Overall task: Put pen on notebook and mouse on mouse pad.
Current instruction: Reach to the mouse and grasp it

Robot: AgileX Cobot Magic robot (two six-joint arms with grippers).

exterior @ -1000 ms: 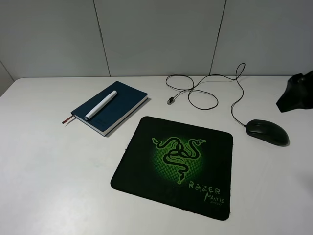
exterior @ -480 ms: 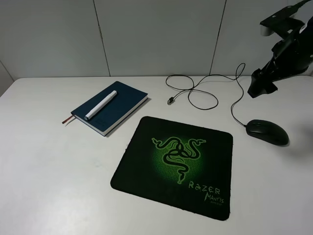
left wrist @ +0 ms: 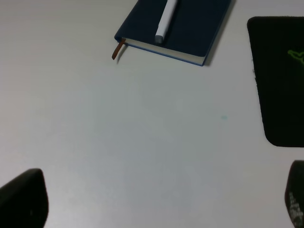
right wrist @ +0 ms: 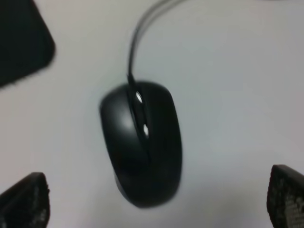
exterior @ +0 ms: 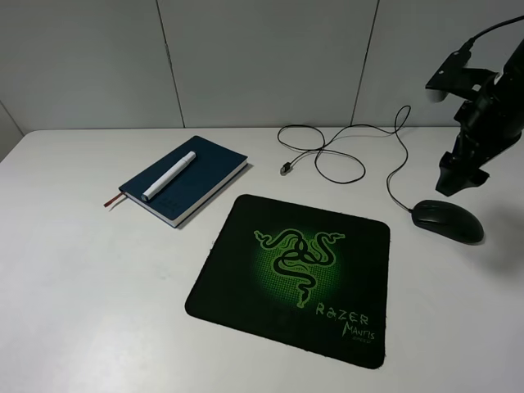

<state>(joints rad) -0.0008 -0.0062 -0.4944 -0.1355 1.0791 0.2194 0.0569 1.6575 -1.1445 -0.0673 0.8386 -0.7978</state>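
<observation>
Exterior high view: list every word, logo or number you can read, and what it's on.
"RAZER": green letters on the mouse pad, near its lower right corner.
"Mantis": green script just below.
Tiny line under "Mantis": too small to read.
Green snake emblem, no letters: pad's middle.
On the notebook, pen and mouse: no readable text.

Lab bench staged as an office desk.
A white table (exterior: 82,311) is backed by grey wall panels (exterior: 262,57); notebook (exterior: 209,168), mouse (exterior: 446,221) and mouse pad (exterior: 246,274) are laid out, with a robot arm (exterior: 479,123) seen above.
</observation>
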